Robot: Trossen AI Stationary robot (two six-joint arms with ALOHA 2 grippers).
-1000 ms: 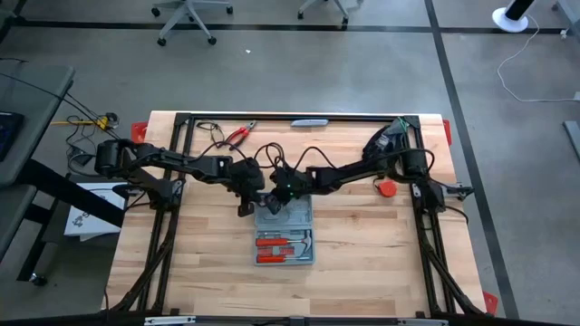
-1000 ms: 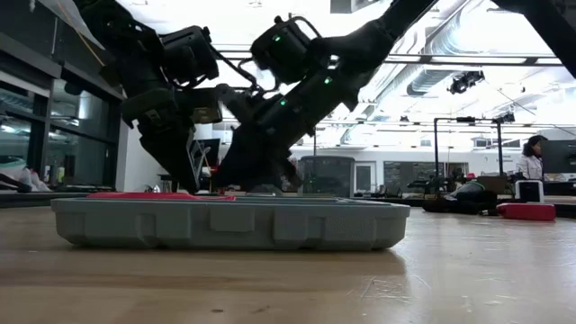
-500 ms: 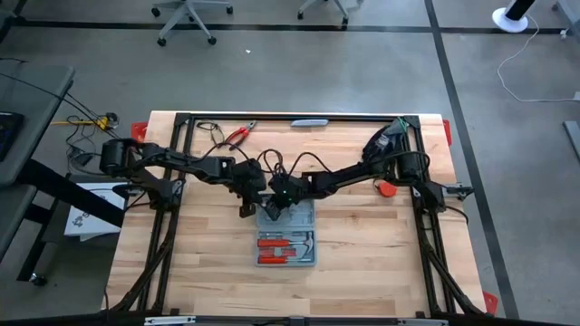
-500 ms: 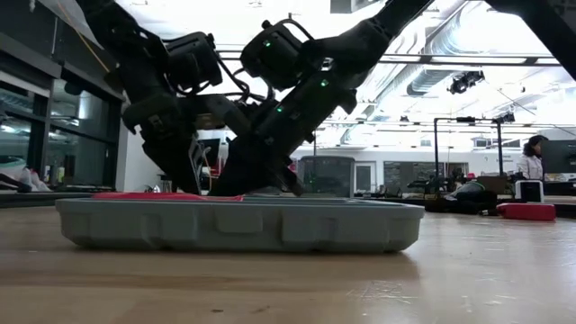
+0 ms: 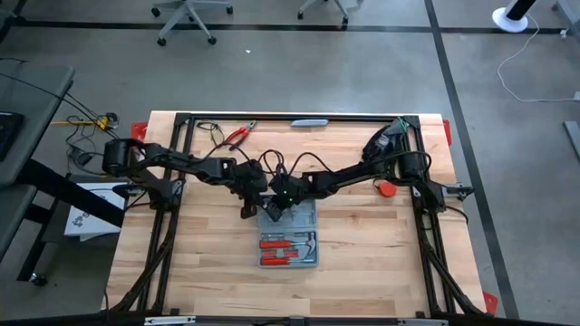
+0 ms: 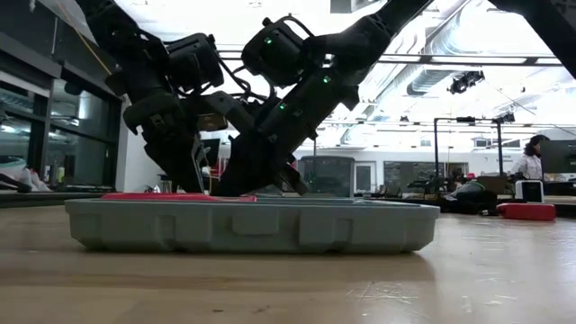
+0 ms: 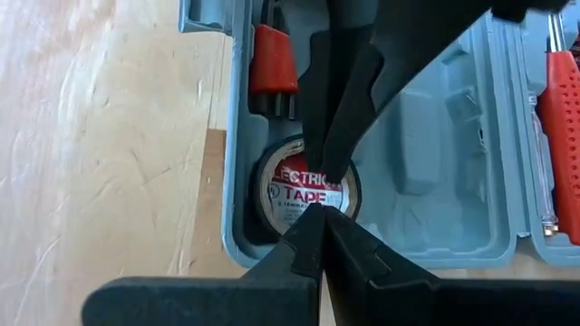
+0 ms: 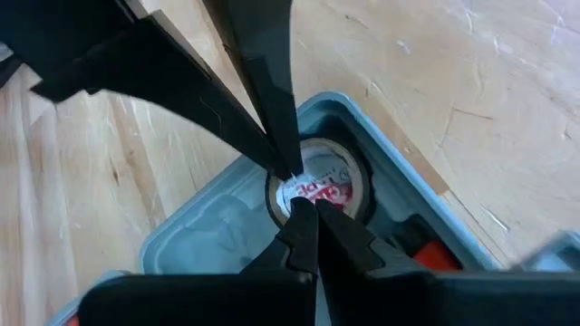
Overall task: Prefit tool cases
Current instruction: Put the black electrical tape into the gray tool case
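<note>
The flat grey-blue plastic tool case [image 5: 289,234] lies open mid-table, having slid slightly toward the right arm's side over the last second. Both narrowed claws — left gripper [image 7: 319,210] and right gripper [image 8: 304,215] — keep pressing the black roll of electrical tape [image 7: 306,193] into its round slot; seating looks nearly finished.

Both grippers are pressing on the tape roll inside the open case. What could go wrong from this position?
The left gripper and right gripper, both closed, meet tip to tip on the electrical tape roll. They may collide or slip off its label.

The tool case lies loose on the table, so pressing at one end could push or tilt it.

The arms cross closely above the case, so their cables might snag.
</note>
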